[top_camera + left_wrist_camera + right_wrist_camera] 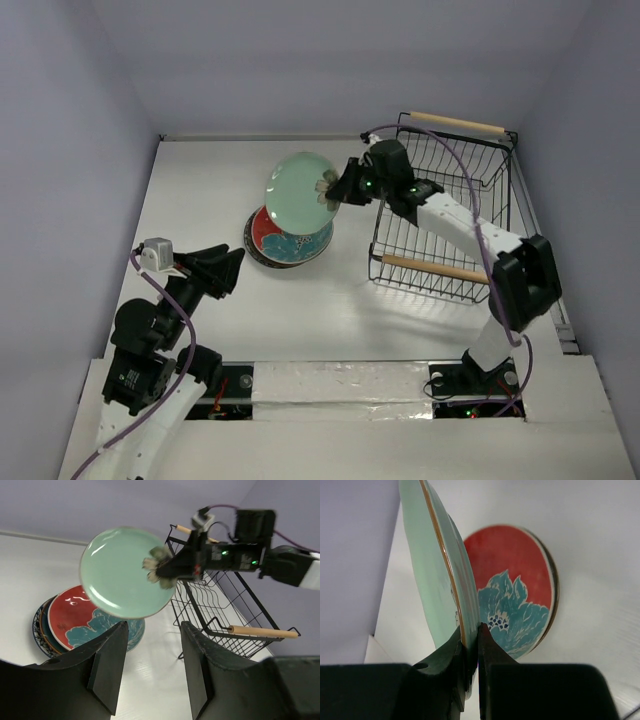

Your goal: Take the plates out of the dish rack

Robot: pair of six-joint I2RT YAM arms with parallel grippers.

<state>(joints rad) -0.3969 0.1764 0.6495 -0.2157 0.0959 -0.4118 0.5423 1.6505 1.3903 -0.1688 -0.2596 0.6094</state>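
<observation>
The right gripper [470, 630] pinches the green plate [295, 190] by a narrow strip of its rim, next to the flower on it. The plate hangs steeply tilted, almost on edge, above the stack of plates [283, 238]. That stack lies flat on the tabletop [330, 310], toward the far edge and left of the middle.

With so little of the rim between the fingers, the plate could swivel or slip. A slip would drop it edge-first onto the red and teal plate [75, 617] on top of the stack, which could chip either plate. It also needs to be turned flat before it is let go. If it is freed while tilted, or off-centre, it is likely to slide off the stack, whose lower plates already sit slightly offset. Lowering it hard could shove the stack sideways.

The left gripper [152, 630] hovers over the near left part of the tabletop, with its fingers apart and nothing between them. It is close to the stack, so a collision is possible.

The dish rack [400, 240] stands in the far right corner. No plate shows in it, though the right arm covers part of its floor from above. How many plates lie under the red one cannot be told; only dark rims show.
</observation>
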